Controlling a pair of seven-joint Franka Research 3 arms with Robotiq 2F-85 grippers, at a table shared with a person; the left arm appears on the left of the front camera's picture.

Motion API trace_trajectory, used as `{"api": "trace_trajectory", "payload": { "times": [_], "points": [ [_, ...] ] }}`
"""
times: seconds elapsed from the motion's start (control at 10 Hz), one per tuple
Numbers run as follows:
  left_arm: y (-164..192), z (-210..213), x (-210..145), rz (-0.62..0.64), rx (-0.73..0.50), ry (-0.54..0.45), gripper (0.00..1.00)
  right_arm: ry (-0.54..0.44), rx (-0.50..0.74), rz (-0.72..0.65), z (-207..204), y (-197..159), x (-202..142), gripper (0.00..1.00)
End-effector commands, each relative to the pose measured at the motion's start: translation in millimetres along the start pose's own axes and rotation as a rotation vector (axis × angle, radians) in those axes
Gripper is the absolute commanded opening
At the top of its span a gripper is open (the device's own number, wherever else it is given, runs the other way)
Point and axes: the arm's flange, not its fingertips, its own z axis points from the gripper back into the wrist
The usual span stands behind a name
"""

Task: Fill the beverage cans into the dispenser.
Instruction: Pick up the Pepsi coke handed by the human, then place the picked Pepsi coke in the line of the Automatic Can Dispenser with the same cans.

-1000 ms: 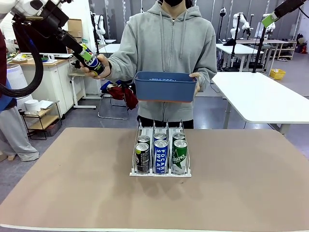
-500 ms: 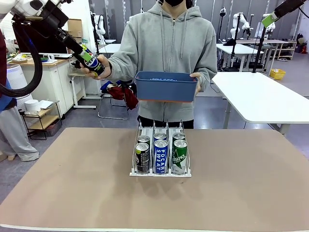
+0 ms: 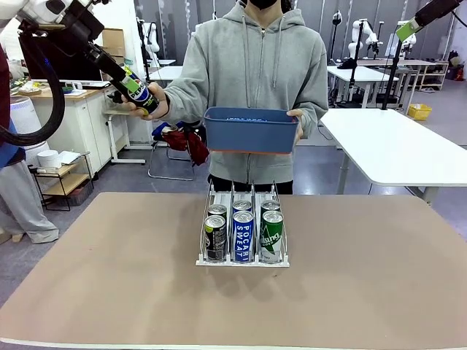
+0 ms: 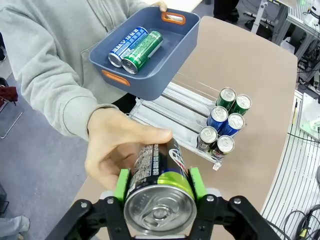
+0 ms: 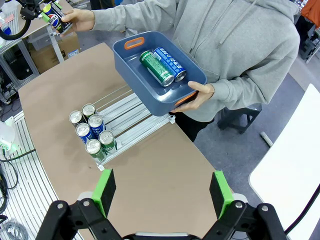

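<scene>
- Black can [image 4: 158, 207], label partly hidden by the person's hand [image 4: 116, 150], sits clamped in the left gripper [image 4: 159, 186], at ten o'clock from the dispenser [image 3: 242, 261].
- Right gripper [image 5: 162, 192] gapes wide, empty.
- Blue bin [image 3: 250, 131] at twelve o'clock holds two cans [image 4: 136, 47].

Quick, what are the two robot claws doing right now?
Left gripper: shut on the slim black aluminium Pepsi can.
Right gripper: open, empty.
</scene>
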Motion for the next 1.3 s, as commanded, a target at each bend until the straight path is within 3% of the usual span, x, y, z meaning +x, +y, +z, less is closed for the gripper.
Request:
{"api": "trace_trajectory", "payload": {
  "times": [0.0, 1.2],
  "points": [
    [1.2, 0.8, -1.3, -0.002, 0.008, 0.004, 0.0, -0.001, 0.0, -0.001, 0.2, 0.3, -0.3, 1.0],
    [1.2, 0.8, -1.3, -0.002, 0.008, 0.004, 0.0, -0.001, 0.0, -0.001, 0.2, 0.3, -0.3, 1.0]
  ]
}}
